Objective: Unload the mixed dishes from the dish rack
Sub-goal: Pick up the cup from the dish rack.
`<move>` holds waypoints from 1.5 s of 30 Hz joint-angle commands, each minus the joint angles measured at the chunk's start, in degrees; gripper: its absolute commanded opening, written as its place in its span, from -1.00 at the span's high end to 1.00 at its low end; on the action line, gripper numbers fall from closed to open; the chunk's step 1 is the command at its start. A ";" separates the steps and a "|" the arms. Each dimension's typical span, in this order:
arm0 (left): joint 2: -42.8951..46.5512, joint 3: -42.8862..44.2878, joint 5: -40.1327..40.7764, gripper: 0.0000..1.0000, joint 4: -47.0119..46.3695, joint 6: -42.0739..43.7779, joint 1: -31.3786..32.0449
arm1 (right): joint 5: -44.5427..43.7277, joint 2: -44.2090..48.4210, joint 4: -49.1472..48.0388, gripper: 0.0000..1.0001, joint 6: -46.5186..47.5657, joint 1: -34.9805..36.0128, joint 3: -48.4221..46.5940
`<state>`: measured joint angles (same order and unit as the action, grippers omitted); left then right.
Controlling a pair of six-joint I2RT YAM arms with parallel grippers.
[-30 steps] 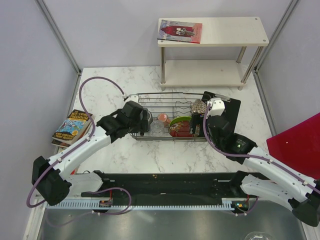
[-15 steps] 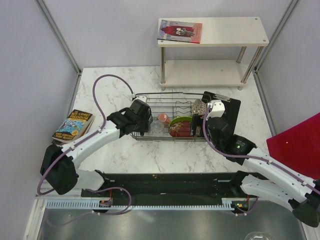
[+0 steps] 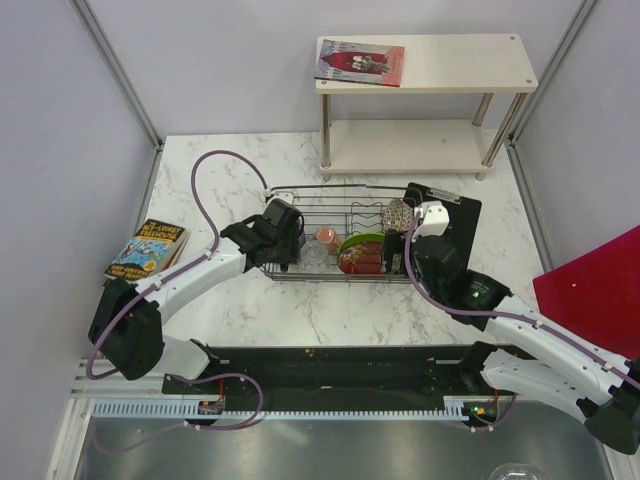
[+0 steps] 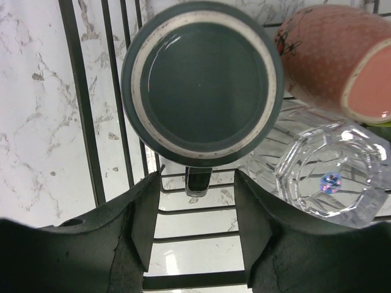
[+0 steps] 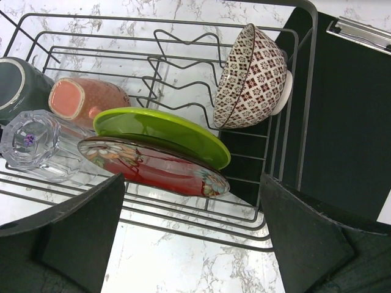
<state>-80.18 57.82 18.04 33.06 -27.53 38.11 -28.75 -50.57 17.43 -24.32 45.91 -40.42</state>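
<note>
Though walls (image 3: 60, 150) are grey, table (image 3: 330, 310) is white (marble).

Two-tier white shelf (image 3: 425, 75) at back of marble table (image 3: 230, 180). Magazine (image 3: 360, 62) flat on shelf's top tier, left end. Black clipboard (image 3: 465, 215) just in front of shelf, flat. Book stack (image 3: 146, 250) well left of shelf. Red panel (image 3: 595, 290) off to shelf's near right.

Top cam sits high behind the arms, looking down on the whole table (image 3: 300, 310). Left wrist cam is jammed right over the dish rack's (image 3: 330, 210) left end. Right wrist cam hangs further back over its right half. Both wrist cams catch the pink cup (image 5: 85, 97).
</note>
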 commanded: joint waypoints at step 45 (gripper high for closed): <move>-3.06 -8.60 3.75 0.95 -10.74 -3.76 -0.49 | 1.59 1.87 -3.54 -0.96 -2.05 0.06 3.51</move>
<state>-86.43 50.09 19.07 21.54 -29.32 38.13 -27.68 -49.89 15.38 -25.39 45.91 -37.10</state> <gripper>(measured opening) 0.232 0.982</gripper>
